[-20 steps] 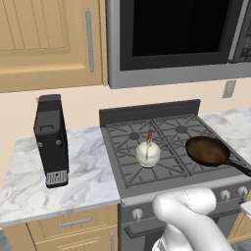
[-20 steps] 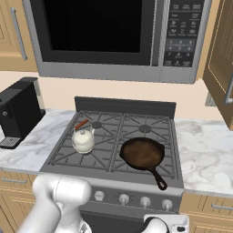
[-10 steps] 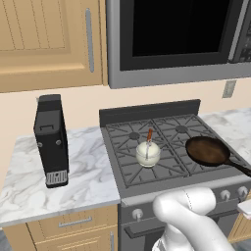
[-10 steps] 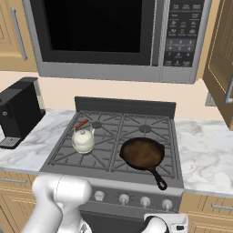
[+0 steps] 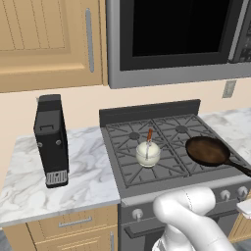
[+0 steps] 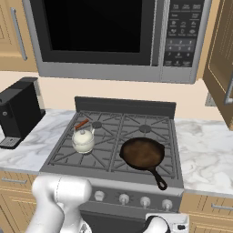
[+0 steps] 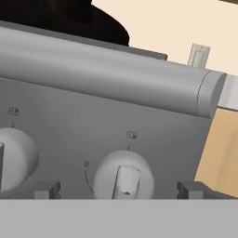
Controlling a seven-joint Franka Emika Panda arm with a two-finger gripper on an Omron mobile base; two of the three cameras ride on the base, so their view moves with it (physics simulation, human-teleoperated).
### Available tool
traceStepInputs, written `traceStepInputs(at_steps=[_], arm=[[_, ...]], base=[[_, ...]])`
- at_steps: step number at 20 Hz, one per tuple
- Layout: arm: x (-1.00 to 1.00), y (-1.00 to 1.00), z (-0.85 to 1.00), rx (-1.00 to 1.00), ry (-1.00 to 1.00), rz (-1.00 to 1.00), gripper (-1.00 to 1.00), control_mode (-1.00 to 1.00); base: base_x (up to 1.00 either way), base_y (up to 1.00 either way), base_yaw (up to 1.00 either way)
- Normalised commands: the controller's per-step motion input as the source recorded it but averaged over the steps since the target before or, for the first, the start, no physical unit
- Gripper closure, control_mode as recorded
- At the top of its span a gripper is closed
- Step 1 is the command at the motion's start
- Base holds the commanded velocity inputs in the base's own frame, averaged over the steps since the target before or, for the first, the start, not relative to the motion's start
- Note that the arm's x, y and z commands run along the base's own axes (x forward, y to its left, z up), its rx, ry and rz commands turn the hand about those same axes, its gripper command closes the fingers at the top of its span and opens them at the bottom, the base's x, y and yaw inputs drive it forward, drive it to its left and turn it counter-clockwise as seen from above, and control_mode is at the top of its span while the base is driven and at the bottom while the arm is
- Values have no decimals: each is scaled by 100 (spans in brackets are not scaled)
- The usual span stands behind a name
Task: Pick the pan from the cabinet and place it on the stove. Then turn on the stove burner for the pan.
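Hand lined up on the rightmost knob, pan already on the stove.
The pan (image 6: 142, 153) sits on the front-right grate; the hand (image 7: 119, 189), fingers wide, frames a knob (image 7: 123, 180). It probably serves that burner; if not, the wrong flame lights, perhaps under the kettle (image 6: 83, 140).

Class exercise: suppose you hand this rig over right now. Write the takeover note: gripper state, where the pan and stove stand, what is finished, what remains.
Gripper: open, empty, low at the stove's front panel, its fingertips either side of a round silver knob.
Pan: out of the cabinet, sitting on the stove at the front right grate, handle pointing toward the front right corner.
White kettle with a reddish-brown handle sits on the front left grate.
Done: pan placed.
Left: grip and turn the knob for the pan's burner; I can't confirm this is the right knob.
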Motion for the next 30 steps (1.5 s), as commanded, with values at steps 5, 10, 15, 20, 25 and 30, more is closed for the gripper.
traceStepInputs(at_steps=[5,10,15,20,25,30], arm=[[4,-4,-10,0,0,0,-100,-100],[4,-2,-7,0,0,0,-100,-100],[6,0,-2,0,0,0,-100,-100],[8,0,0,0,0,0,-100,-100],[9,0,0,0,0,0,-100,-100],[8,0,0,0,0,0,-100,-100]], base=[[0,0,0],[0,0,0],[0,0,0],[0,0,0],[0,0,0],[0,0,0]])
